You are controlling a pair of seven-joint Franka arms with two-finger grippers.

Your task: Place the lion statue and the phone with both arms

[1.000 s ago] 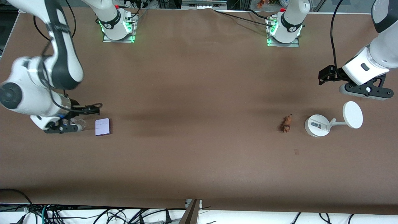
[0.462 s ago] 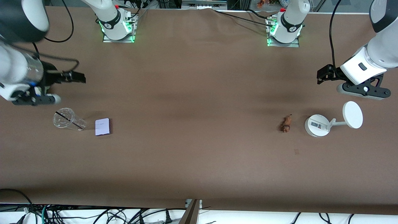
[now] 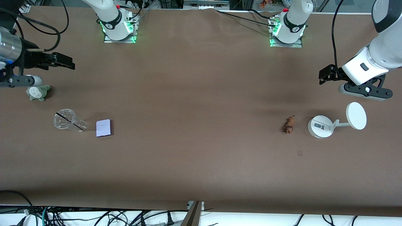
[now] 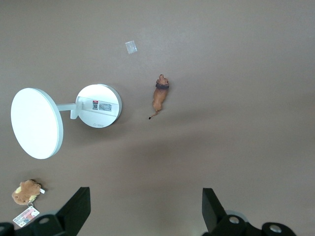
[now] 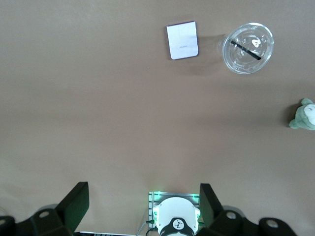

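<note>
I've pulled the right gripper (image 3: 67,62) up to the frame's upper left, fingers wide and empty, leaving the phone (image 3: 103,128) set down; the left gripper (image 3: 323,75) hangs wide over the table at the frame's right edge, lion statue (image 3: 289,124) apparently placed.

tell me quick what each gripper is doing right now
Left gripper: open, holding nothing, up over the table near the stand.
Right gripper: open, holding nothing, up over the table near the plush.

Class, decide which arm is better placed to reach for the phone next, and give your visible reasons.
The right arm. Its tool is over the phone's end of the table, open and empty. The left tool, also open, is up near the lion statue instead.
</note>
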